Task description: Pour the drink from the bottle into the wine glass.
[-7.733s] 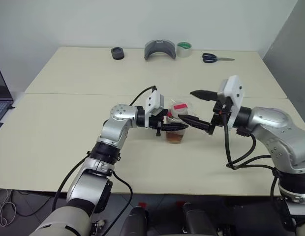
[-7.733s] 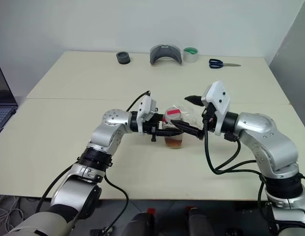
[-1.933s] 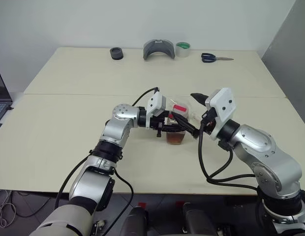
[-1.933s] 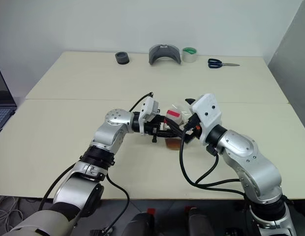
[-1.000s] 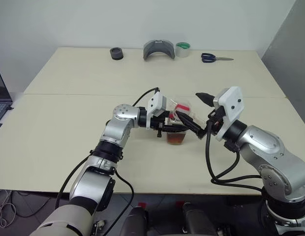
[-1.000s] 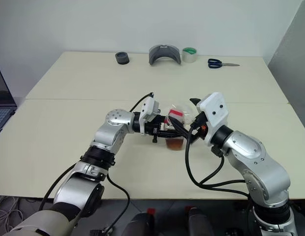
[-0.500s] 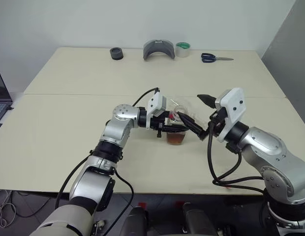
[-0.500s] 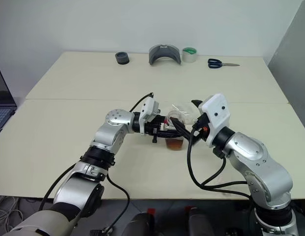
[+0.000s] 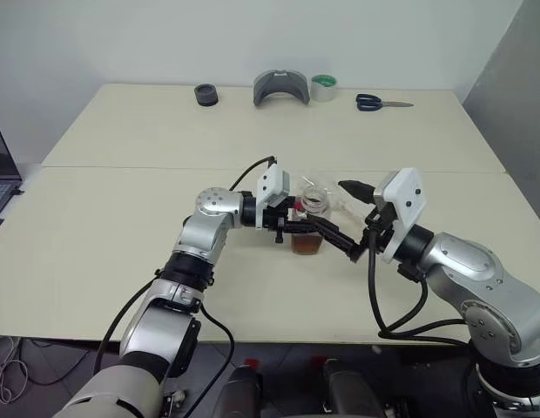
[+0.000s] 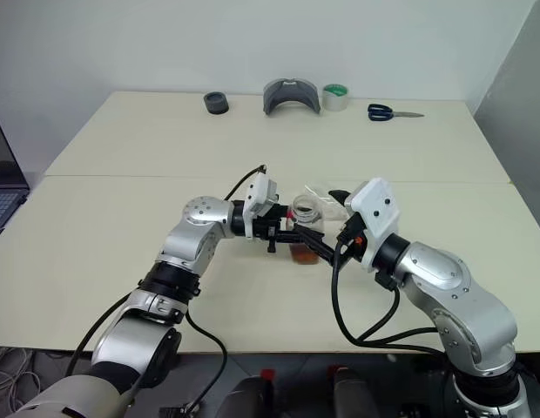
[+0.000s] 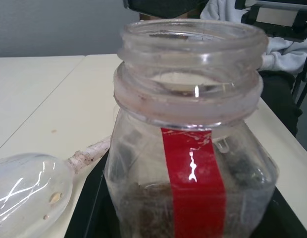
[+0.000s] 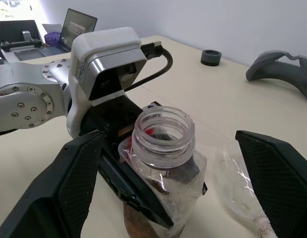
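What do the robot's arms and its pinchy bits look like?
Both arms are shiny silver metal with black joints and looping black cables. Each wrist carries a white camera box. The left end effector and right end effector have two black fingers with textured pads.

I can't see the glass's (image 11: 29, 191) foot; the bottle's (image 11: 190, 163) base is cut off, but my left fingers still show.

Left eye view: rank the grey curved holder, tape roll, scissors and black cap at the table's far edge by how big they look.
1. Grey curved holder
2. Scissors, longer but thinner than the tape roll; those two are too close to rank.
3. Black cap
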Robot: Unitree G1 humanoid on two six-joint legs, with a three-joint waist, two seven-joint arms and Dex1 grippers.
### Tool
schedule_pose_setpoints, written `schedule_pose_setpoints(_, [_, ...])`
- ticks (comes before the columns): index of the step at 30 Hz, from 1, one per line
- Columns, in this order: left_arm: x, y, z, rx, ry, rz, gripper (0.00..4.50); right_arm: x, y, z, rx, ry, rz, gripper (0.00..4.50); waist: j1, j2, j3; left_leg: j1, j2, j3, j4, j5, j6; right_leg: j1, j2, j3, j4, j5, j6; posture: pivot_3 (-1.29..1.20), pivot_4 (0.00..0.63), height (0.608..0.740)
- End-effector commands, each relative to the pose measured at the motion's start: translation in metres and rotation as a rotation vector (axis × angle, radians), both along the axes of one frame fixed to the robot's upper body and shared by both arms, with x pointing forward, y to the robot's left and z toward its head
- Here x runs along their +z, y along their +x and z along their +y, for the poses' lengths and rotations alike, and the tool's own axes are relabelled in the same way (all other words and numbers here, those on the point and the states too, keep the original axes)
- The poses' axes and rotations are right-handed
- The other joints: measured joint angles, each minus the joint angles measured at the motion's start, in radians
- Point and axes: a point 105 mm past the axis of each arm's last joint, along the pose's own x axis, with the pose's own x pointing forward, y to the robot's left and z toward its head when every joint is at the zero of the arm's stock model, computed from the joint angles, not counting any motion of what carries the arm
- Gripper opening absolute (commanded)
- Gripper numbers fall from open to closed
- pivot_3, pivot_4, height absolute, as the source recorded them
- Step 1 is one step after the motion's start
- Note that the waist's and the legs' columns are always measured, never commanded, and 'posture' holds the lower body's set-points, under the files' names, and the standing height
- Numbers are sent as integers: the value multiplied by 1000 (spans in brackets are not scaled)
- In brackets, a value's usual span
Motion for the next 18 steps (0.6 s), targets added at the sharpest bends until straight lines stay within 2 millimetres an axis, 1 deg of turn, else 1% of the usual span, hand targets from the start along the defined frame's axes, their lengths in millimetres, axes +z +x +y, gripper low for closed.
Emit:
schedule_pose_setpoints(1, [18,-1,2,6,-45,-64,1694,10,-10,6,55,2,-45,4500,0,0,0,0,0,0,0,0,0,0,0,0,0,0,0,0,150,740])
schedule_pose_setpoints(11, [19,0,7,26,-44,-68,1694,7,-12,11,94,-6,-30,4500,0,0,0,0,0,0,0,0,0,0,0,0,0,0,0,0,150,740])
schedule_pose_setpoints(18, [20,10,27,153,-70,-46,1694,2,-15,15,131,-29,-18,4500,0,0,0,0,0,0,0,0,0,0,0,0,0,0,0,0,150,740])
